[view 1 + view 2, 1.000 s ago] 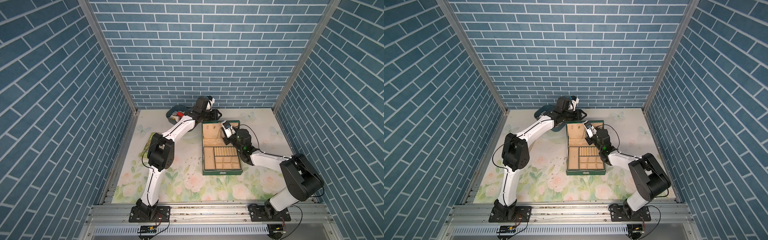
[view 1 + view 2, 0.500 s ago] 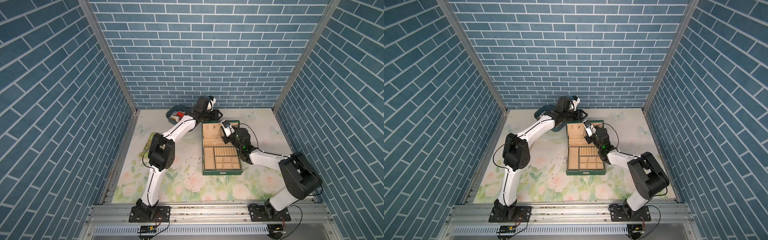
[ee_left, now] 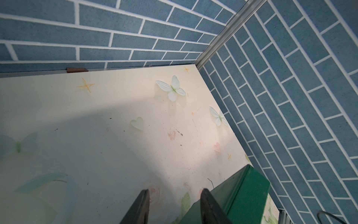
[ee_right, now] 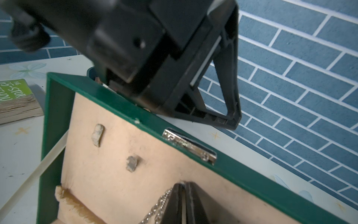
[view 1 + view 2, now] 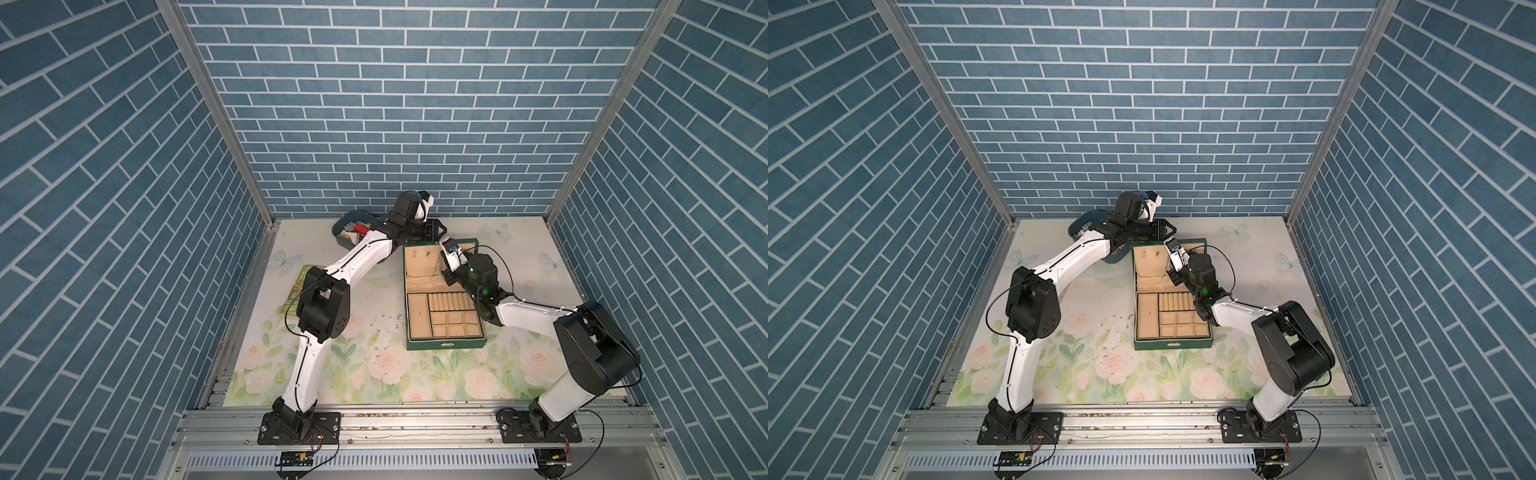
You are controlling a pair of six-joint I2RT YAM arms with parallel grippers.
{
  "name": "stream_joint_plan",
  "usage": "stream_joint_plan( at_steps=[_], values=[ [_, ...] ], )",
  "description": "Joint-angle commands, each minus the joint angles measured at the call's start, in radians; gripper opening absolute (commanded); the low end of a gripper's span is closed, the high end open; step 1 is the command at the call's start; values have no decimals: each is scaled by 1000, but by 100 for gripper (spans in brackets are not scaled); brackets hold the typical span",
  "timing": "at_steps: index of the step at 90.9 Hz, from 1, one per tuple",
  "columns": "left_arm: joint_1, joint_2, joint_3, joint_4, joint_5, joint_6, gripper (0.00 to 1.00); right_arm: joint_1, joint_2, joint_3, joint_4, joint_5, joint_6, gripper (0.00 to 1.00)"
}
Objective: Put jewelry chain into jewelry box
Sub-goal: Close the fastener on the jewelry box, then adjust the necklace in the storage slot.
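- Right wrist view shows you the right gripper (image 4: 185, 201) with its jaws pressed together on the jewelry chain (image 4: 157, 208), over the beige lining of the raised lid.
- Both top views show you the jewelry box (image 5: 444, 343) lying open on the floral mat (image 5: 332, 374).
- Your left gripper (image 3: 174, 207) has its fingers apart, holding nothing, with one finger against the lid's green outer edge.
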Motion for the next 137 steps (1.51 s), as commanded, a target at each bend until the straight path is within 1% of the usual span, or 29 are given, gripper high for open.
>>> stream_joint_plan(
  at_steps=[1,17,29,52,66,74,81,95,106,112,117,123,127,131,137],
  values=[
    [-12,20,23,-30,5,18,47,-1,-1,19,18,23,34,12],
    [-11,14,31,-38,-15,19,49,-1,-71,-34,12,2,61,18],
    [-9,12,53,-53,-44,19,53,3,-128,-77,-3,-10,86,24],
    [-5,-13,100,-86,-108,18,61,13,-231,-137,-24,-16,149,34],
    [-5,-61,106,-128,-180,35,64,15,-317,-185,-26,-9,209,37],
    [-5,-119,61,-135,-234,52,64,15,-382,-230,-36,7,243,40],
    [-6,-189,-5,-128,-269,69,64,15,-441,-270,-57,35,279,42],
    [-24,-356,-194,-104,-347,127,64,15,-539,-320,-165,140,395,45],
    [-79,-495,-357,-94,-430,227,64,12,-581,-334,-266,213,513,46],
    [-135,-552,-439,-97,-460,296,64,12,-591,-339,-316,242,570,46],
    [-200,-580,-494,-115,-502,364,64,10,-593,-341,-363,260,603,46],
    [-284,-582,-529,-155,-571,431,64,7,-596,-339,-409,298,636,46],
    [-331,-559,-534,-180,-614,461,61,1,-596,-339,-435,322,657,46],
    [-366,-524,-524,-216,-646,487,57,-7,-599,-339,-461,337,679,46],
    [-400,-462,-496,-258,-697,503,56,-20,-611,-348,-480,339,709,46]
  ],
)
